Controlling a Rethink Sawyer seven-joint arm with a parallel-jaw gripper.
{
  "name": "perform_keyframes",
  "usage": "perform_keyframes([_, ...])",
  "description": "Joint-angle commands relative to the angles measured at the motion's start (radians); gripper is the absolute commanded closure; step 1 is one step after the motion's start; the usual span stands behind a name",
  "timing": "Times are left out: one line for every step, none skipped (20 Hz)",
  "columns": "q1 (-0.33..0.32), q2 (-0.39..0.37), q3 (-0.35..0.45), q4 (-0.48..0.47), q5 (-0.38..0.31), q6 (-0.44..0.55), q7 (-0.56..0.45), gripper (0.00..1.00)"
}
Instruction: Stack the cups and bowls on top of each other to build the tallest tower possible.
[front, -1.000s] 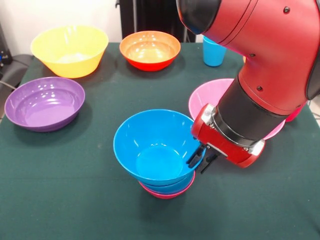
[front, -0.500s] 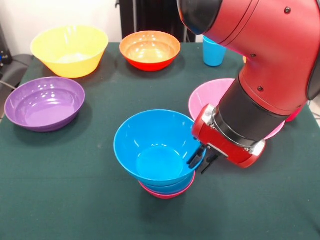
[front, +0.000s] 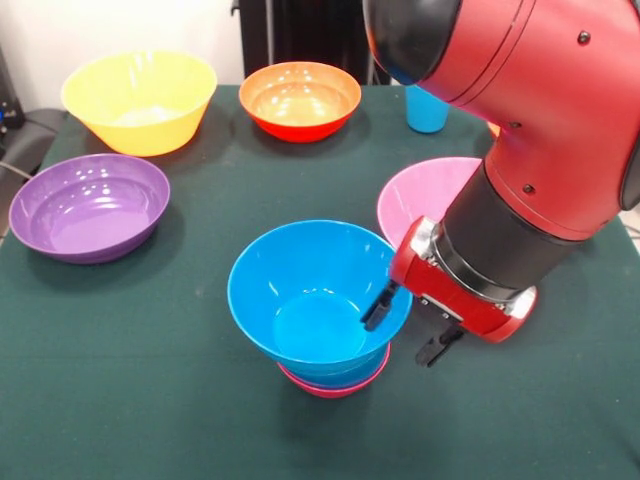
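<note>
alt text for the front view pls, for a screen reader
The gripper straddles the rim of the medium blue bowl topping the tower, fingers open. Purple bowl, yellow bowl, orange-red bowl and pink bowl sit unstacked.

A robot lab; red arm (front: 540, 130) over a green-clothed table (front: 150, 400); white wall behind

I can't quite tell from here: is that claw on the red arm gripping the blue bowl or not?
Gripper: open, holding nothing. One finger sits inside the blue bowl, the other outside its rim.
</note>
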Motion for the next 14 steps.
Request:
perform_keyframes([-0.019,0.03,0.05,-0.04,0.0,-0.016,0.161,0.0])
perform_keyframes([-0.019,0.03,0.05,-0.041,0.0,-0.016,0.162,0.0])
perform_keyframes([-0.018,0.028,0.053,-0.037,-0.001,-0.019,0.162,0.0])
perform_keyframes([-0.017,0.027,0.056,-0.035,-0.001,-0.018,0.162,0.0])
perform_keyframes([-0.018,0.027,0.057,-0.038,0.003,-0.014,0.162,0.0])
perform_keyframes([-0.016,0.023,0.058,-0.036,0.001,-0.013,0.162,0.0])
perform_keyframes([-0.019,0.021,0.044,-0.048,0.003,-0.004,0.169,0.0])
perform_keyframes([-0.016,0.016,0.046,-0.046,0.006,0.003,0.175,0.0])
perform_keyframes([-0.02,0.011,0.039,-0.063,0.019,0.02,0.184,0.0])
perform_keyframes([-0.021,0.003,0.041,-0.065,0.024,0.029,0.185,0.0])
perform_keyframes([-0.024,-0.008,0.031,-0.078,0.032,0.052,0.186,0.0])
perform_keyframes([-0.027,-0.015,0.021,-0.084,0.032,0.071,0.181,0.0])
perform_keyframes([-0.023,-0.032,0.01,-0.075,0.022,0.091,0.17,0.0])
perform_keyframes([-0.021,-0.039,0.011,-0.068,0.023,0.098,0.167,0.0])
